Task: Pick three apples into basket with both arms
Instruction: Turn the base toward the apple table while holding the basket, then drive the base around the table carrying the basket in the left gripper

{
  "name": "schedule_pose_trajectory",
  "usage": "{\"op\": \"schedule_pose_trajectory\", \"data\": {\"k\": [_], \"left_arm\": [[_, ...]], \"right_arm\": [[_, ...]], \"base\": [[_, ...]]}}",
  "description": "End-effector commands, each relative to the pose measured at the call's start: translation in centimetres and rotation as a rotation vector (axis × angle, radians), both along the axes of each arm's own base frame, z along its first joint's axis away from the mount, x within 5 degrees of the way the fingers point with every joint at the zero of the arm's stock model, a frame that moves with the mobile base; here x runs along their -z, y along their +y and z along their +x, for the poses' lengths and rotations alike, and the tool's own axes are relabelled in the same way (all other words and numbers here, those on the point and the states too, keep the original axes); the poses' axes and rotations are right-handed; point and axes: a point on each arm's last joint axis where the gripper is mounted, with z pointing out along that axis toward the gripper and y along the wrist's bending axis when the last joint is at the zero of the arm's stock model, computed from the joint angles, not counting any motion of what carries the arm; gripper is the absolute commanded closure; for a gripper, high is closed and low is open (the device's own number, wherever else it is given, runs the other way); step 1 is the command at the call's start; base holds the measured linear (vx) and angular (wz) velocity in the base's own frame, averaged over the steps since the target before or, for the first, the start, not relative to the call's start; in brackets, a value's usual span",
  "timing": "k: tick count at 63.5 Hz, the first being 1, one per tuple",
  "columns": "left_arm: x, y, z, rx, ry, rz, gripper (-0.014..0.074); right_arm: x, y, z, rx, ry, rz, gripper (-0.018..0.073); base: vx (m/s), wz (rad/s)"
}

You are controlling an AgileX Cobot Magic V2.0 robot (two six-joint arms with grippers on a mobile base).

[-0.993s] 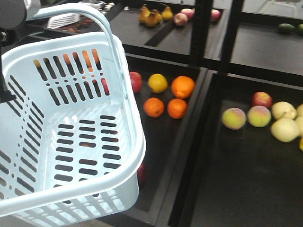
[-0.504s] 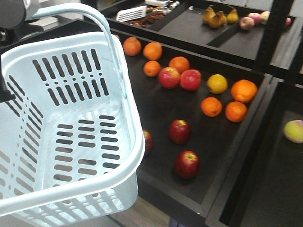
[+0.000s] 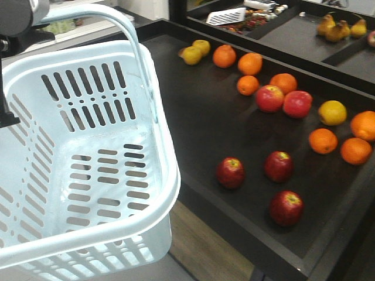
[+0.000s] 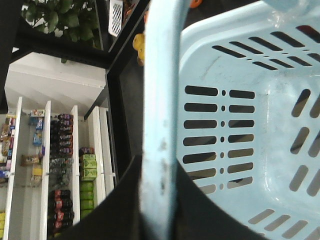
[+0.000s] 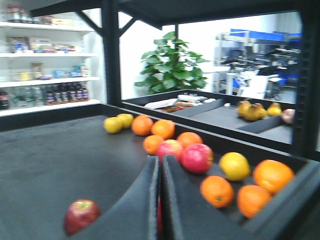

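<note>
The pale blue basket [image 3: 35, 146] hangs at the left of the front view, empty inside. My left gripper [image 4: 159, 163] is shut on the basket's hoop handle [image 4: 161, 90], with a black finger on each side of it. Three dark red apples [image 3: 231, 172] [image 3: 279, 166] [image 3: 286, 208] lie on the black shelf tray [image 3: 199, 123] to the right of the basket. My right gripper [image 5: 160, 159] is shut and empty, low over the tray. One dark apple [image 5: 81, 216] lies to its lower left, and a red sliver shows behind its fingers.
Two lighter red apples [image 3: 270, 98] [image 3: 297, 103], several oranges [image 3: 250, 63] and yellow fruit [image 3: 332, 112] lie further back on the tray. The tray has a raised front edge [image 3: 234, 225]. More trays with pears [image 3: 331, 26] stand behind. Store shelves [image 4: 60, 165] are to the left.
The shelf scene has slid to the right in the front view, so all three dark apples now show beside the basket. The basket keeps its place in the frame.
</note>
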Motion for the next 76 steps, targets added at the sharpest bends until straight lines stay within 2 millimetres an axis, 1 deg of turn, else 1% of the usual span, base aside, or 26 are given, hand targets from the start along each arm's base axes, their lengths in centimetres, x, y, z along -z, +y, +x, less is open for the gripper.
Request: {"op": "schedule_pose_trajectory", "data": {"k": [1, 52, 76], "left_arm": [[-2.17, 0.64, -0.66, 0.016, -0.115, -0.068, 0.0603], [-2.17, 0.64, -0.66, 0.016, -0.115, -0.068, 0.0603], [-2.17, 0.64, -0.66, 0.016, -0.115, -0.068, 0.0603]], "right_arm": [[-0.31, 0.00, -0.14, 0.000, -0.079, -0.002, 0.0568], [-0.31, 0.00, -0.14, 0.000, -0.079, -0.002, 0.0568], [-0.31, 0.00, -0.14, 0.000, -0.079, -0.002, 0.0568]], "base": [[-0.02, 0.36], [0.04, 0.29], [0.10, 0.40]]}}
